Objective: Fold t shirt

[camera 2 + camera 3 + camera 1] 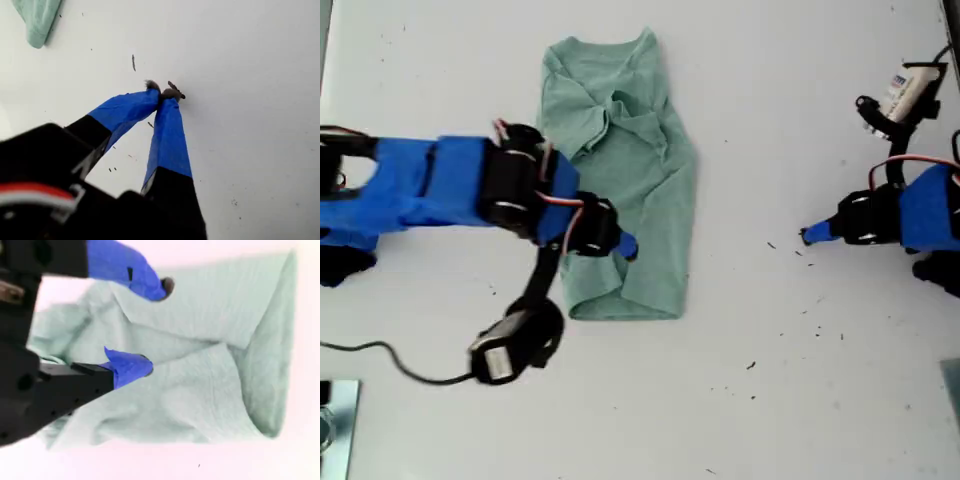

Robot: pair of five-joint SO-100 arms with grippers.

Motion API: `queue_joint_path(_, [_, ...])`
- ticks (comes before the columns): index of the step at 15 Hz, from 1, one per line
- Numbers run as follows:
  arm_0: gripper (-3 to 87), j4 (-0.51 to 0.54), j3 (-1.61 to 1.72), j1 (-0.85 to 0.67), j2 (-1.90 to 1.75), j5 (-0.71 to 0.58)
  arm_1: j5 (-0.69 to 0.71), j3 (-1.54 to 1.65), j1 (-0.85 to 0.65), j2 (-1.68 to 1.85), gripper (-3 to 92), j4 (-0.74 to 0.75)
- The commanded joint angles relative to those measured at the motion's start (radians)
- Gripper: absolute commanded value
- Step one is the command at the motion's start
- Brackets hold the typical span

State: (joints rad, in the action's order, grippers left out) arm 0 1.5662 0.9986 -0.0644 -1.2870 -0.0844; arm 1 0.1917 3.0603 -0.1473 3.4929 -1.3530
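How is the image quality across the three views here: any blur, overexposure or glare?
Exterior view: evenly lit, fairly sharp, soft shadows under the arms, the t shirt clear. First wrist view: my first gripper is in focus, its housing nearest the lens blurred, the table greyish. Second wrist view: the table is blown out to white with a pinkish cast, the image is soft, and my second gripper is blurred.

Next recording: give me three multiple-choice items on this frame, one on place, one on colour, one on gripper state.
1. Where is my second gripper?
A. over the t shirt
B. over bare table
C. out of view

2. What colour is the t shirt?
A. red
B. pale green
C. black

3. How is my first gripper?
A. wide open
B. holding the shirt
C. shut, empty

Key: 1 A, the second wrist view shows cloth under its open jaws. 2 B, seen in every view. 3 C, the tips meet over the table.
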Motion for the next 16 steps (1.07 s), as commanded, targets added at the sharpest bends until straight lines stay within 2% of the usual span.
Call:
queue_joint_path(1, [17.0, 0.003, 0.267, 0.035, -0.535, 0.054, -0.008, 0.041, -0.002, 0.009, 1.9, 0.006])
queue_joint_path(2, [16.4, -0.014, 0.474, 0.040, -0.703, 0.080, -0.006, 0.041, -0.006, 0.009, 1.9, 0.006])
queue_joint_path(3, [13.8, -0.098, 0.785, 0.055, -0.890, 0.143, -0.006, 0.041, -0.009, 0.009, 1.9, 0.006])
queue_joint_path(4, [4.0, -0.273, 1.141, 0.081, -1.097, 0.198, -0.005, 0.041, -0.012, 0.009, 1.9, 0.006])
queue_joint_path(5, [-0.1, -0.440, 1.448, 0.117, -1.290, 0.265, 0.002, 0.041, -0.015, 0.009, 1.9, 0.006])
queue_joint_path(7, [-0.2, -0.609, 1.913, 0.175, -1.695, 0.397, 0.005, 0.041, -0.020, 0.009, 1.9, 0.006])
queue_joint_path(8, [-0.2, -0.592, 2.060, 0.201, -1.911, 0.440, 0.003, 0.041, -0.021, 0.009, 1.9, 0.006])
queue_joint_path(9, [-0.2, -0.571, 2.115, 0.201, -2.019, 0.413, 0.003, 0.041, -0.023, 0.009, 1.9, 0.006])
queue_joint_path(12, [-0.2, -0.650, 2.141, 0.189, -1.888, 0.423, 0.018, 0.041, -0.035, 0.008, 1.9, 0.005])
queue_joint_path(14, [-0.2, -0.687, 2.212, 0.184, -1.947, 0.436, 0.018, 0.041, -0.035, 0.005, 1.9, 0.005])
queue_joint_path(16, [-0.2, -0.683, 2.230, 0.186, -2.008, 0.465, -0.008, 0.041, -0.018, 0.005, 1.9, 0.005])
